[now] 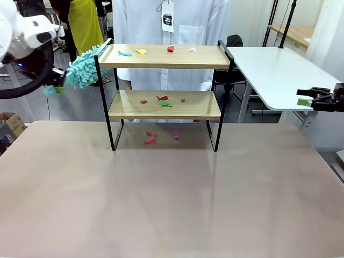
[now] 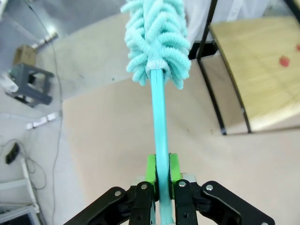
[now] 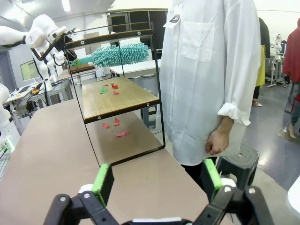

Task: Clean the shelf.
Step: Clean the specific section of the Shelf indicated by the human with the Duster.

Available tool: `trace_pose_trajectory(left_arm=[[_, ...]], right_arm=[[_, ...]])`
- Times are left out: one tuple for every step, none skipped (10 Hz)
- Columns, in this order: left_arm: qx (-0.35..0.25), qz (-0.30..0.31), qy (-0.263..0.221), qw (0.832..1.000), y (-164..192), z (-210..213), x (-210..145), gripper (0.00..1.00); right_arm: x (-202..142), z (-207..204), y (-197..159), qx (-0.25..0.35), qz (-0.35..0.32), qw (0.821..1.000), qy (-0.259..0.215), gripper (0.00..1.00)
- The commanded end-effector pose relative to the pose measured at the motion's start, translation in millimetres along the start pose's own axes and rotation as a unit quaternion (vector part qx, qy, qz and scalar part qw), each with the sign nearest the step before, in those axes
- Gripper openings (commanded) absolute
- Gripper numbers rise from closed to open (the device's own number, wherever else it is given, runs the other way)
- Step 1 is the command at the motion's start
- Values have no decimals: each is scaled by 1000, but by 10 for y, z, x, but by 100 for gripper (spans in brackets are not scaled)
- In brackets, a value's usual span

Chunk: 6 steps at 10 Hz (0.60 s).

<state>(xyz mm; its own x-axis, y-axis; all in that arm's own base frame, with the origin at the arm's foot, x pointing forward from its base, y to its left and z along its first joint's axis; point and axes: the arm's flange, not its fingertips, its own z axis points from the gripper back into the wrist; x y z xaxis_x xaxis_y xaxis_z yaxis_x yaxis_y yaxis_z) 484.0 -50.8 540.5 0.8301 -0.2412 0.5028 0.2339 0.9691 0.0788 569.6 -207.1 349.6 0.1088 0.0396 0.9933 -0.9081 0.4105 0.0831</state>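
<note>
the shelf [image 1: 156, 58] stands on the beige table [image 1: 161, 204], toward its far side, and a person in a white coat [image 1: 177, 27] stands just behind the shelf. small paper scraps [image 1: 141, 51] in blue, yellow, red and white lie along the top board of the shelf. more red and green ones lie on its lower board, and a few red and pink ones lie on the table under the shelf. the left gripper [image 2: 162, 166] is to the left of the shelf, at the height of the top board, and its green pads pinch the thin turquoise handle of a fluffy duster [image 1: 86, 67]. the head of the duster is at the left end rail of the shelf, very near or touching it; i cannot tell which. the right gripper [image 1: 307, 98] hangs well to the right of the shelf, with fingers spread wide and nothing between them. i judge that the cleaning is only at its beginning: the duster is brought to the top board, but no board is swept yet. the next move probably calls for lifting the duster head over the raised rail, then a low sweep along the top board to push the scraps off, without knocking the light frame.
</note>
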Motion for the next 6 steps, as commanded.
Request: trace_pose_trajectory(left_arm=[[41, -88, 48, 994, 317, 486, -110, 13], [66, -141, 99, 983, 431, 640, -164, 13], [76, -193, 138, 968, 509, 765, -225, 13], [77, -245, 170, 952, 557, 889, -274, 13], [63, -301, 200, 930, 558, 971, -399, 13], [38, -358, 219, 907, 568, 1072, -490, 13]], right_arm=[[27, -25, 4, 1, 2, 1000, 0, 100], [27, -25, 4, 1, 2, 1000, 0, 100], [27, -25, 4, 1, 2, 1000, 0, 100], [27, -25, 4, 1, 2, 1000, 0, 100], [27, -25, 4, 1, 2, 1000, 0, 100], [27, -25, 4, 1, 2, 1000, 0, 100]])
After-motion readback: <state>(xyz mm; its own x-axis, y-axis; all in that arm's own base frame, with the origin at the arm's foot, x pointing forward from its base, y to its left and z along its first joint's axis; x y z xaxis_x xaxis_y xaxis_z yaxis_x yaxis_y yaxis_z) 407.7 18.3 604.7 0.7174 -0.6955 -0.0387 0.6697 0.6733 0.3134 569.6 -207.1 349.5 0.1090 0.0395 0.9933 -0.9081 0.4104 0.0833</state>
